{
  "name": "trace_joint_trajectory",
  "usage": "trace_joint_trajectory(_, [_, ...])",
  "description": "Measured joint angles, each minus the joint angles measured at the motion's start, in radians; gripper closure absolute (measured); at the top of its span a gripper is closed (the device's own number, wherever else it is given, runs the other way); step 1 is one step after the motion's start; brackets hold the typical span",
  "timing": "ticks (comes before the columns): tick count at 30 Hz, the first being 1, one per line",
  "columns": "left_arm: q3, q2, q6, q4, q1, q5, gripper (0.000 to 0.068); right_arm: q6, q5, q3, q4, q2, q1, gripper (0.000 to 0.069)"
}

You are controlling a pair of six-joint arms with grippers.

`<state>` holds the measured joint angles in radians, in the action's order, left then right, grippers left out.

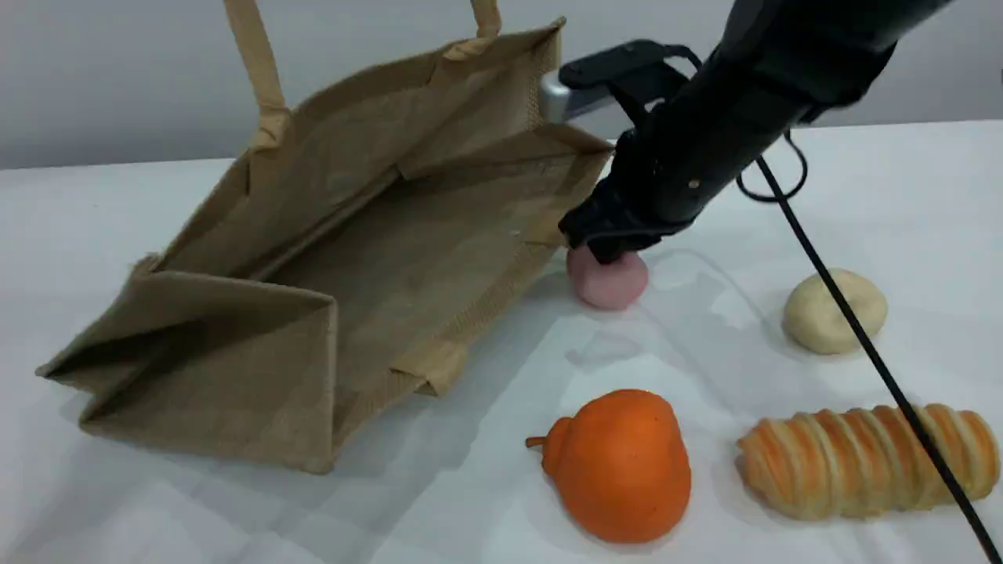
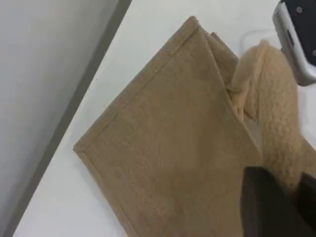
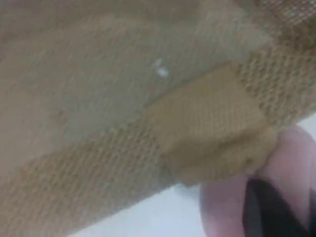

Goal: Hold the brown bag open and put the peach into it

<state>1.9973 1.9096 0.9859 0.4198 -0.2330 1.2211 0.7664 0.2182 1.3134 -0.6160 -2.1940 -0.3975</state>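
The brown bag (image 1: 353,258) lies on its side on the white table, its mouth open toward the right and its upper wall lifted. One beige handle (image 1: 255,55) runs up out of the top edge. In the left wrist view my left gripper (image 2: 289,192) is shut on the beige handle (image 2: 276,123) above the bag (image 2: 173,148). The pink peach (image 1: 611,283) rests on the table just outside the bag's mouth, and my right gripper (image 1: 607,247) is shut on its top. The right wrist view shows the peach (image 3: 291,163) against the bag's hem (image 3: 207,123), with one dark fingertip (image 3: 269,212) on it.
An orange pear-shaped fruit (image 1: 619,470) lies at the front. A cream bun (image 1: 834,309) and a long ridged bread (image 1: 870,462) lie to the right. The right arm's black cable (image 1: 862,337) hangs across them.
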Motion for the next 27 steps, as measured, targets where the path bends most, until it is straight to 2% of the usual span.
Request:
trace_joint_trajectory(5, [0.0,0.0,0.0,0.0,0.0,0.0,0.0591,-0.092,0.105,0.0,0.079,0.085,0.04,0.0674])
trace_joint_trajectory(11, [0.0,0.0,0.003,0.0,0.0,0.0,0.0591,-0.289,0.235,-0.001,0.241,0.189,0.127,0.0674])
trace_joint_trajectory(15, [0.0,0.0,0.024,0.001,0.0,0.0,0.0591,-0.421,0.293,-0.027,0.345,0.248,0.14,0.0675])
trace_joint_trajectory(18, [0.0,0.0,0.024,0.002,0.0,0.0,0.0591,-0.457,0.264,-0.076,0.355,0.303,0.124,0.0675])
trace_joint_trajectory(22, [0.0,-0.001,0.032,0.015,0.0,0.0,0.0591,-0.446,0.155,-0.166,0.326,0.373,0.075,0.0675])
trace_joint_trajectory(27, [0.0,-0.003,0.035,0.027,0.0,0.0,0.0591,-0.425,-0.001,-0.281,0.326,0.414,-0.03,0.0675])
